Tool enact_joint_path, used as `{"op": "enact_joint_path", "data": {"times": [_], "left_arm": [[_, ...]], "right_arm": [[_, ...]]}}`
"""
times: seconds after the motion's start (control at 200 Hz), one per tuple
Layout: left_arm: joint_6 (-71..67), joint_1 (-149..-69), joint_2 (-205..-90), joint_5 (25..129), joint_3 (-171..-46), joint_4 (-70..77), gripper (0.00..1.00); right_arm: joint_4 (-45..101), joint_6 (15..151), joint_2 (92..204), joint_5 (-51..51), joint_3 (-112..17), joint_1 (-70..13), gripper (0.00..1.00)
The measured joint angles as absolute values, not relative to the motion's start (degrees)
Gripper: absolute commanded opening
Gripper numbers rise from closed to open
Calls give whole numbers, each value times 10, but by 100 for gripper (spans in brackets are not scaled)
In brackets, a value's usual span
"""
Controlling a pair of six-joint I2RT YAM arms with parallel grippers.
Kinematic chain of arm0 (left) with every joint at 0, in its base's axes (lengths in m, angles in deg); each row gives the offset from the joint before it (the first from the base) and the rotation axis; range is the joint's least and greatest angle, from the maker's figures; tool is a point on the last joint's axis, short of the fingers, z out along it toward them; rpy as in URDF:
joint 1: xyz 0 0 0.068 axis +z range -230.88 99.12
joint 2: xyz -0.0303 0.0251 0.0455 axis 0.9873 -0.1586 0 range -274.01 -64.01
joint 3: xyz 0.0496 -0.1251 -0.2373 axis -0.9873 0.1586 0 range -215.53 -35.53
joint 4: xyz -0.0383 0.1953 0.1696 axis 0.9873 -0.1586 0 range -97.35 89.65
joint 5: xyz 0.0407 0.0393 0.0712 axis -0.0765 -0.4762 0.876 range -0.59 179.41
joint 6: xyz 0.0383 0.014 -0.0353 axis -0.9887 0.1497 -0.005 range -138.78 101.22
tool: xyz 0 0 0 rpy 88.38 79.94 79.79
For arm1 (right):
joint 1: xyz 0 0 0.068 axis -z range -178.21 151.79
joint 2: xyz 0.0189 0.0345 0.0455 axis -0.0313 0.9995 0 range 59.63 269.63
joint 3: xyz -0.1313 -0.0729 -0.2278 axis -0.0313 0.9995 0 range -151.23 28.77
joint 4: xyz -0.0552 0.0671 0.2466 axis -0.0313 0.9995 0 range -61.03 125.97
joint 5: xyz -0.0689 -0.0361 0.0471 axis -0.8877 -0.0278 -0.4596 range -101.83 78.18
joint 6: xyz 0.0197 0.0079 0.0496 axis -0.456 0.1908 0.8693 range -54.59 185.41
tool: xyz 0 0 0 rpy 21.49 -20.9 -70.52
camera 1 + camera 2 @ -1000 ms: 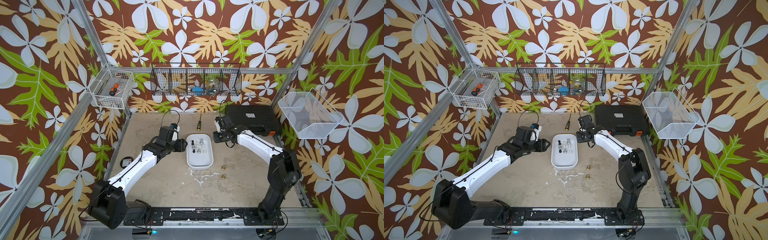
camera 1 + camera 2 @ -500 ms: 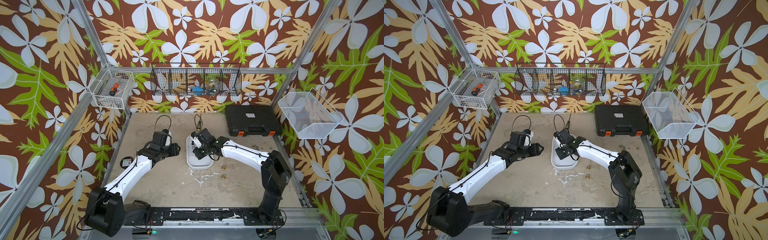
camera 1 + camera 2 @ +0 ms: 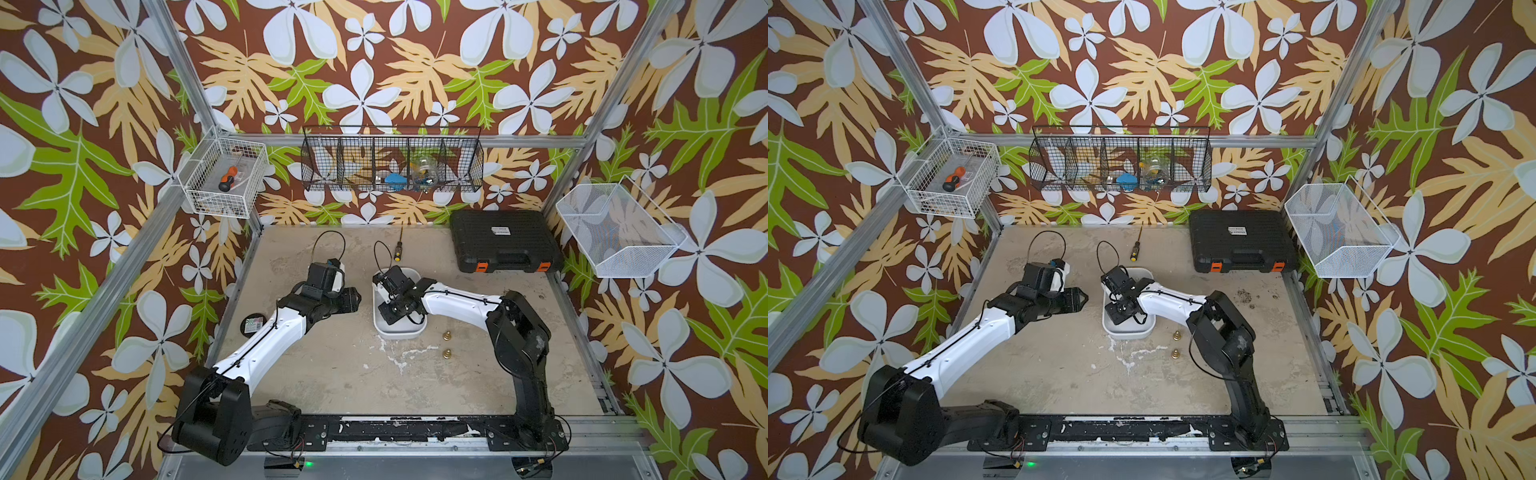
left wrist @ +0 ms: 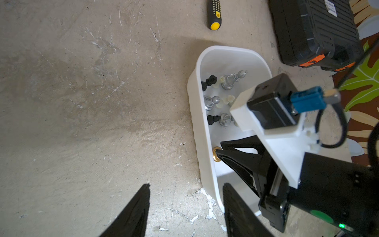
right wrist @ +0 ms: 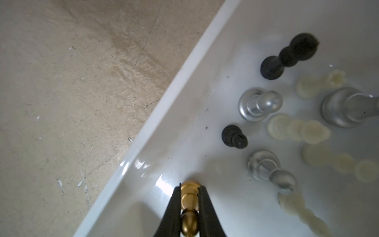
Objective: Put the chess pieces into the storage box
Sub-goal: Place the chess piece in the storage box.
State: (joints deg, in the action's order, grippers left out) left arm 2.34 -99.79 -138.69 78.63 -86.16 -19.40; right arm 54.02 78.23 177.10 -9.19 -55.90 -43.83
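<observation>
Right wrist view, right pincer (image 5: 190,187) clamped on gold chess piece (image 5: 189,203) inside storage box (image 5: 155,110), left pincer (image 4: 186,185) open beside it.

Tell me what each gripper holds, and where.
Right gripper pinches a gold chess piece by its stem, base protruding; left gripper is open, empty.

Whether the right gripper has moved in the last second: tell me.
Yes: the right gripper swung away from the black case, to over the white box.

Cream chess pieces (image 5: 297,131) look blurred inside the storage box (image 5: 194,115).
</observation>
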Motion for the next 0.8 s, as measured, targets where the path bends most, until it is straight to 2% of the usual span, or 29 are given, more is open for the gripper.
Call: {"op": "enact_joint_path", "data": {"times": [0.28,0.556,0.801], "left_arm": [[17,-998,-1387,787,-861,-194,59],[16,-998,-1386,787,-861,-194,60],[17,-998,-1386,784,-871,-197,61]], "right_arm": [[527,782,1778,-113,-562,-438,12],[526,782,1778,-124,-557,-438,31],[531,782,1716,-121,-553,-437,40]]}}
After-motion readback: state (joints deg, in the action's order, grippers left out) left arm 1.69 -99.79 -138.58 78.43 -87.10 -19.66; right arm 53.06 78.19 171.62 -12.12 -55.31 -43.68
